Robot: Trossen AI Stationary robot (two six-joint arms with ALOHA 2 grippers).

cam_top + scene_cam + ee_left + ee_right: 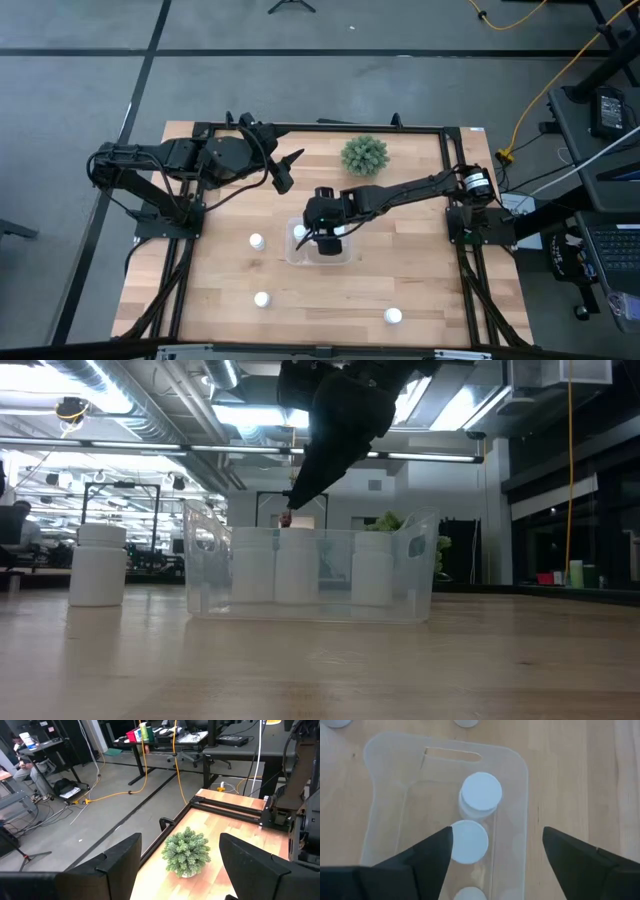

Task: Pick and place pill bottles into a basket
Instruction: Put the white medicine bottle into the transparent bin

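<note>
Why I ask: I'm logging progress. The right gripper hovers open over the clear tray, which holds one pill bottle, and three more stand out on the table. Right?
No: the right wrist view shows the clear tray holds three pill bottles, not one. The rest stands: the right gripper hovers open over it, and three more bottles stand on the table.

A green spiky plant point(364, 155) stands near the wooden table's point(420, 285) far edge.

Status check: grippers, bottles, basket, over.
Right gripper open above basket, three bottles inside. Left gripper open, idle near plant. Three bottles still on the table.
</note>
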